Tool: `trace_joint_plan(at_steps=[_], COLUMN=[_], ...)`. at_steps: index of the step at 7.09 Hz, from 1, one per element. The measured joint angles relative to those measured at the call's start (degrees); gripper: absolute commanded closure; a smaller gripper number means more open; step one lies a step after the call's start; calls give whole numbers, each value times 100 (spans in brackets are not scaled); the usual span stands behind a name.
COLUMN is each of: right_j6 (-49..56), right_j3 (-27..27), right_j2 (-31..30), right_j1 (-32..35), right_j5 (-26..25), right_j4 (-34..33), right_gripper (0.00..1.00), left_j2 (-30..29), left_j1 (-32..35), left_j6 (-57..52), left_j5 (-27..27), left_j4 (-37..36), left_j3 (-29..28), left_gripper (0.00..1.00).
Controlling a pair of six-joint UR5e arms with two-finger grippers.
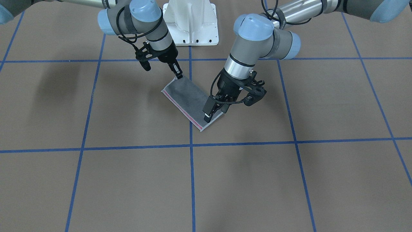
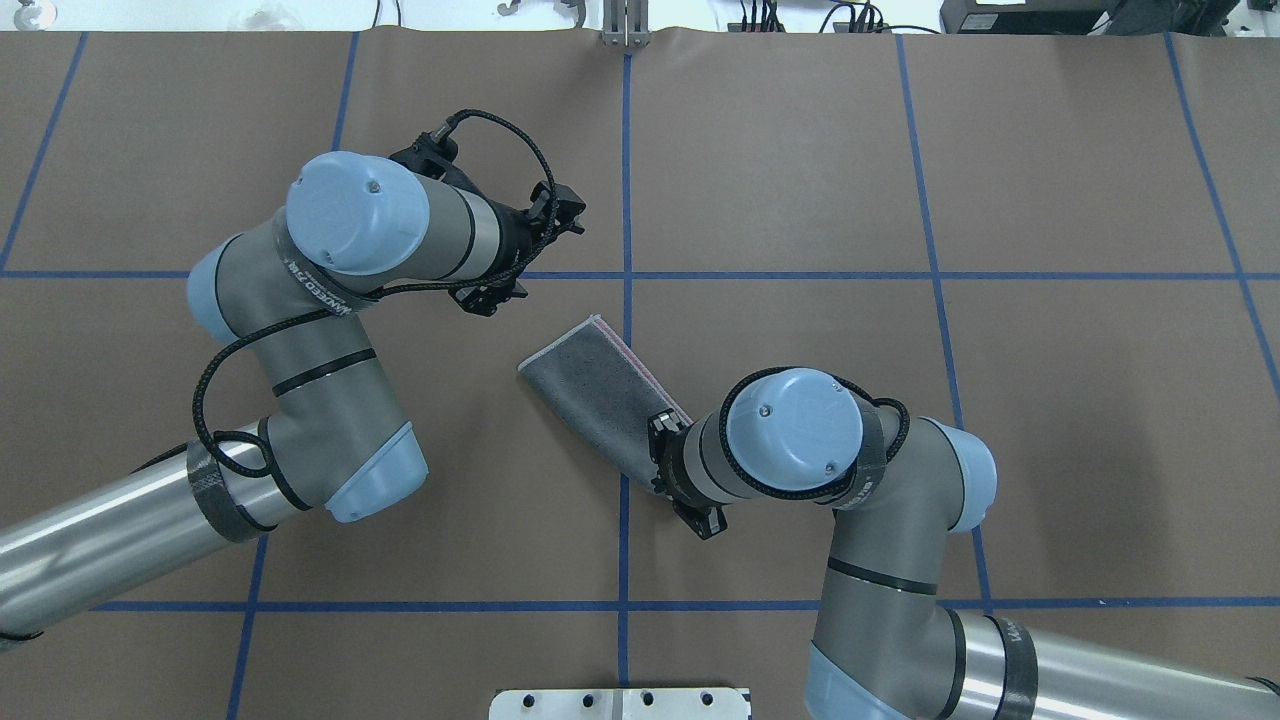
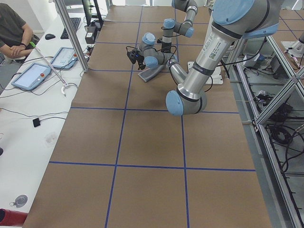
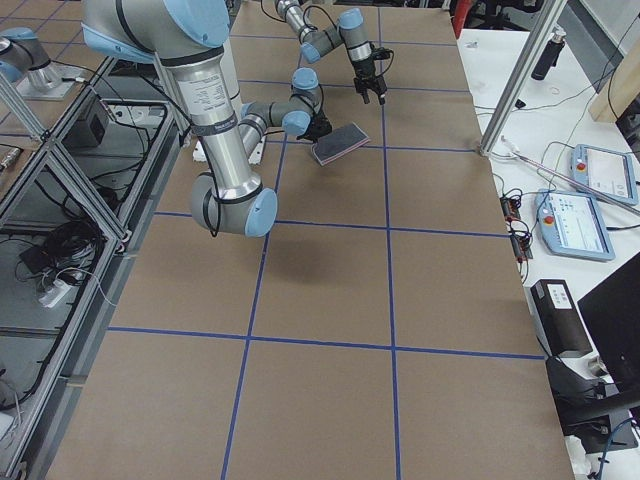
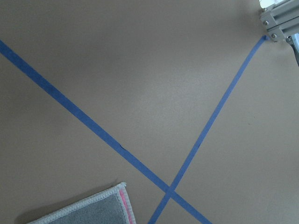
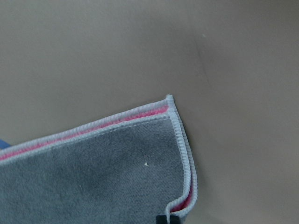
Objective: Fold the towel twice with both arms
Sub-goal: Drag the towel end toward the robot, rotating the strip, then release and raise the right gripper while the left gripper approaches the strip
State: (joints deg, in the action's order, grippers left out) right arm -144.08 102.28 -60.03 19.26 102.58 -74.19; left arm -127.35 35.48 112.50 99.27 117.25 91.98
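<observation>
The towel [image 1: 188,96] lies on the brown table, folded into a long strip with the grey face up and a pink edge along one side. It also shows in the overhead view [image 2: 600,385]. My right gripper [image 1: 179,76] is shut on the towel's corner nearest the robot. In the right wrist view a black fingertip [image 6: 162,219] pinches the curled border of the towel [image 6: 93,177]. My left gripper [image 1: 215,113] is open and empty, raised over the towel's far end. The left wrist view shows only a towel corner [image 5: 88,212] below it.
The white pedestal base [image 1: 191,22] stands behind the towel at the table's robot side. Blue tape lines [image 1: 190,145] mark a grid on the table. An operator [image 3: 14,28], tablets and an aluminium post [image 3: 71,33] are at the far side.
</observation>
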Motion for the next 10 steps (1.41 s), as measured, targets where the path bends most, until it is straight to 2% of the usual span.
trace_joint_plan(at_steps=[2,4,8,10], right_j6=[-72,-86,28,547], right_j3=[36,35,70,109], right_j2=[43,288,269,73], right_j1=[-171,-285,-171,226], right_j5=[-101,-230,-210,-168], right_j4=[-24,-342,-560,-567], right_gripper=[87,0,0,0], left_j2=[1,3,62,491], left_j1=[-7,-28,-89,-358], left_j6=[0,25,86,207], left_j5=[3,5,5,-39], left_j4=[-3,-8,-28,-51], left_j3=[2,-4,74,541], left_gripper=[0,0,0,0])
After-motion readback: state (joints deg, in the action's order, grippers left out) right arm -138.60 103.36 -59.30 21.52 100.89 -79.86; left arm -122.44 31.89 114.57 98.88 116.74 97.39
